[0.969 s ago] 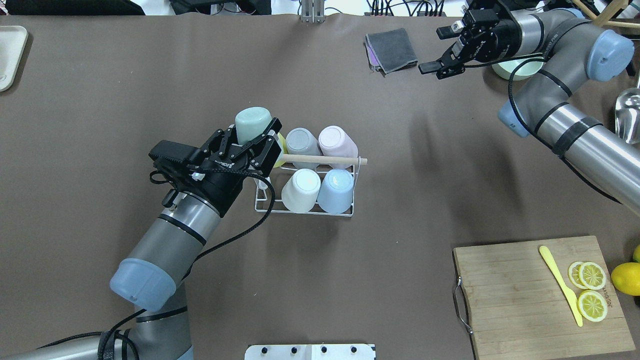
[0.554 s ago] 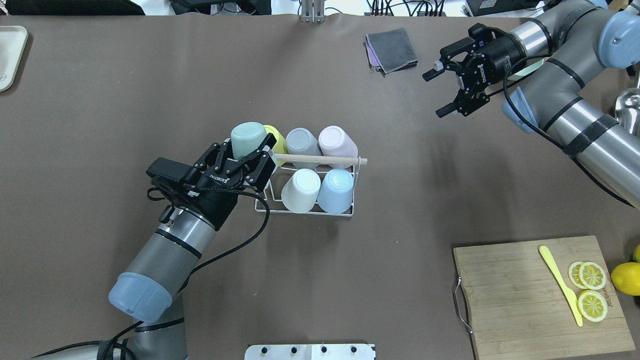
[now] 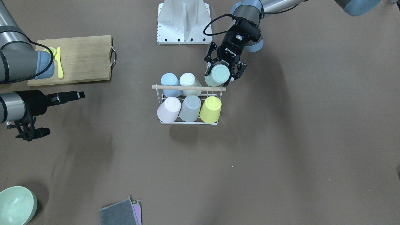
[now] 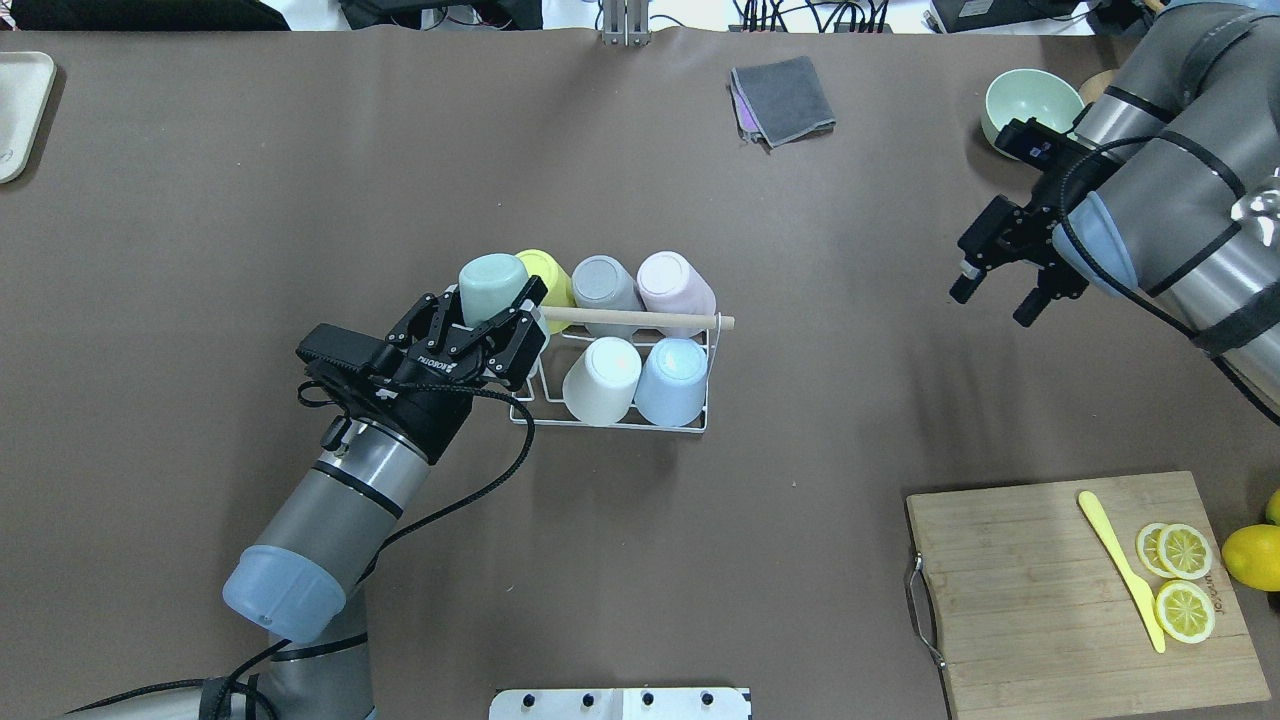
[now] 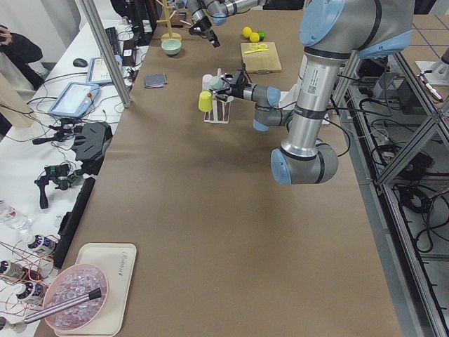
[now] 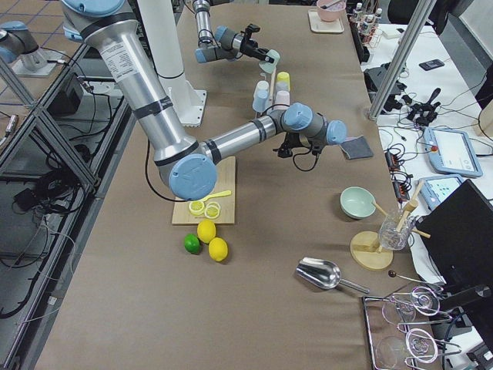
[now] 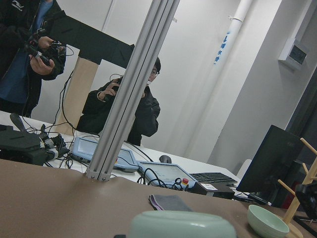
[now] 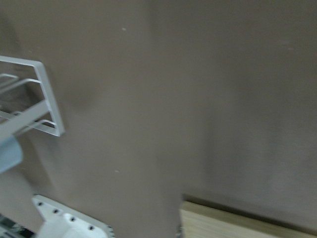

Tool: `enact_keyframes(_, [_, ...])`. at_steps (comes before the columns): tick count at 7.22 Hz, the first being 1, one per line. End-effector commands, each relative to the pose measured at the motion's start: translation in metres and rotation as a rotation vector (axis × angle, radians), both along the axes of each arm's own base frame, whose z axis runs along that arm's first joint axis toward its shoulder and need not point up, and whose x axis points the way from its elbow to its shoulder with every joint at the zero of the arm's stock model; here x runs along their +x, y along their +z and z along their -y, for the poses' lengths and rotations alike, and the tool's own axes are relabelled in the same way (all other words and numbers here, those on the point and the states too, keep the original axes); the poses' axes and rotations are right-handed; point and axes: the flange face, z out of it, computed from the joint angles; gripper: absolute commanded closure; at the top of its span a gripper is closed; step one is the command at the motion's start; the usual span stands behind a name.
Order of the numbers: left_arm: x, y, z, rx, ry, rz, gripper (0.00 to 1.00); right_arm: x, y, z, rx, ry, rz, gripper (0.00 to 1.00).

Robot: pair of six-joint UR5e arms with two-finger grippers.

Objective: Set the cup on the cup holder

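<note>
One pale tray (image 4: 18, 110) lies far off to the left hand's left. The left hand (image 4: 492, 300) has both fingers closed on one mint cup (image 4: 490, 278), held bottom-up and slightly tilted at the left end of the cup holder (image 4: 608, 424); whether cup and wire touch I cannot tell. The single holder stands just to that hand's right, with one wooden rod (image 4: 640, 320) across its top. Five more cups sit upturned on it. The far row has a yellow cup (image 4: 552, 272), a grey cup (image 4: 603, 283) and a pink cup (image 4: 676, 283). The near row has a cream cup (image 4: 602, 380) and a blue cup (image 4: 672, 382), with the mint one in line with them. That makes six cups in all.

Two folded cloths (image 4: 785, 98), grey over purple, lie well to the right hand's left and farther out. The right hand (image 4: 992, 300) hangs with fingers spread wide and nothing between them. One mint bowl (image 4: 1030, 100) sits just beyond it. Nearer the robot than that hand lies one wooden board (image 4: 1050, 600) with one yellow spreader (image 4: 1120, 570) and three lemon slices (image 4: 1185, 610). Beside the board are two whole lemons (image 6: 206, 230) and one lime (image 6: 192, 243).

The bench (image 4: 250, 180) wears a plain brown sheet. Past its far edge stand desks strewn with cables and screens. The left wrist view shows one aluminium post (image 7: 129, 89) and two people (image 7: 132, 106), each holding up a device.
</note>
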Motion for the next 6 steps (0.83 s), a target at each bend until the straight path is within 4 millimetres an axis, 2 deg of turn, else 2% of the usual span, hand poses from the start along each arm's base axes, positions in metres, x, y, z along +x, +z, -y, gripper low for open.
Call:
enact_keyframes(1, [0.009, 0.007, 0.0, -0.005, 0.004, 0.017, 1.0, 0.063, 0.02, -0.03, 0.38, 0.028, -0.062, 0.0])
enact_keyframes(2, [0.018, 0.01, 0.0, -0.009, 0.007, 0.029, 1.0, 0.067, 0.028, -0.046, 0.459, 0.03, -0.028, 0.01])
enact_keyframes(3, [0.021, 0.011, -0.004, -0.009, 0.014, 0.031, 1.0, 0.091, 0.056, -0.057, 0.517, 0.067, -0.013, 0.01])
enact_keyframes(4, [0.02, 0.01, -0.003, -0.007, 0.012, 0.031, 0.88, 0.132, 0.07, -0.05, 0.582, 0.137, -0.085, 0.01])
enact_keyframes(5, [0.017, 0.01, -0.003, -0.014, -0.009, 0.027, 0.03, 0.174, 0.091, -0.049, 0.581, 0.203, -0.183, 0.01])
enact_keyframes(6, [0.016, 0.013, -0.006, -0.034, -0.048, 0.024, 0.02, 0.217, 0.137, -0.05, 0.477, 0.265, -0.249, 0.01])
